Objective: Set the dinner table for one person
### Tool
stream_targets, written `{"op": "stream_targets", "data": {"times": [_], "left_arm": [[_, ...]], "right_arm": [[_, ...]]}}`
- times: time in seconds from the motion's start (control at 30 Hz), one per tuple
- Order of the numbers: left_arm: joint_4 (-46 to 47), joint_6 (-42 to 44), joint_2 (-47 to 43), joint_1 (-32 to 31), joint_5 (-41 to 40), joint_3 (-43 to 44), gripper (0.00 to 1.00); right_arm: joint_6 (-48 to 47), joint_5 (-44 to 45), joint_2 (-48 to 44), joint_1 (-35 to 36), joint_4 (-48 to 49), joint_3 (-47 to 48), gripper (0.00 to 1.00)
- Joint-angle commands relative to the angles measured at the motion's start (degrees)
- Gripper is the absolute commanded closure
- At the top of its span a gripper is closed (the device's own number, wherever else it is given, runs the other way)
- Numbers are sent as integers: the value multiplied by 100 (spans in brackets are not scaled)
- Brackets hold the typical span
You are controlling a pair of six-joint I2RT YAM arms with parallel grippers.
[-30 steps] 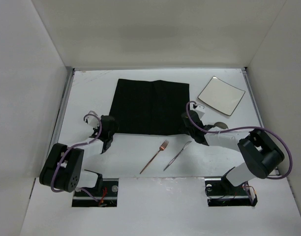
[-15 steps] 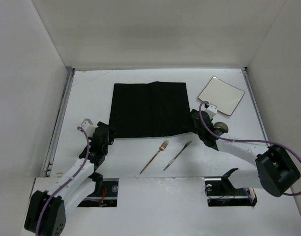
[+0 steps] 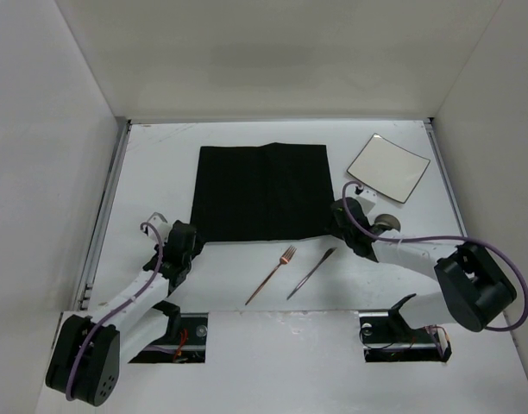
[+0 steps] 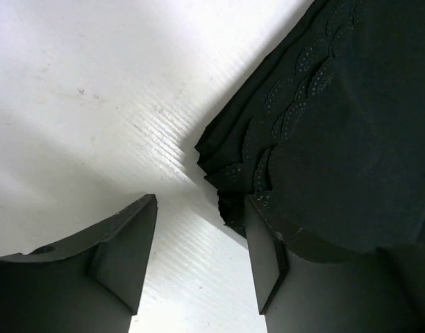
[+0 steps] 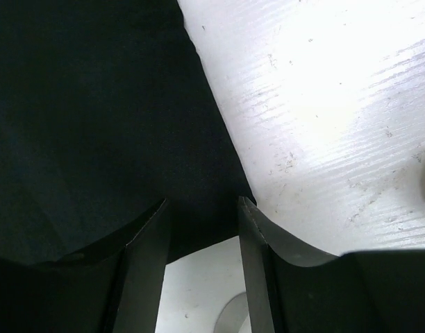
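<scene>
The dinner table [image 3: 156, 164] is the wide white surface. A black cloth mat [image 3: 260, 191] lies flat at its middle. My left gripper [image 3: 184, 239] is open at the mat's near left corner; in the left wrist view the layered corner [image 4: 230, 198] lies just ahead of the right fingertip, with bare table between the jaws [image 4: 198, 236]. My right gripper [image 3: 340, 222] is open over the mat's near right corner [image 5: 219, 173], which lies between the fingers [image 5: 202, 222]. A square pale plate [image 3: 387, 167] sits at the far right.
A copper fork [image 3: 271, 275] and a knife [image 3: 311, 272] lie side by side on the table near the front, between the arms. A small round cup or bowl lies beside the right arm. Metal rails run along the table's side edges [image 3: 109, 198].
The mat has shifted slightly and now lies squarer. The left gripper has drawn back off the mat's near left corner, and both arms have changed pose.
</scene>
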Motion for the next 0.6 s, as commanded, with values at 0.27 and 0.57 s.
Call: {"op": "stream_targets", "data": {"times": [0.27, 0.57], "left_arm": [[558, 64, 503, 149, 116, 30, 54], [838, 116, 573, 254, 107, 83, 58]], "right_arm": [[270, 368, -542, 168, -251, -230, 31], [235, 70, 90, 194, 38, 52, 63]]}}
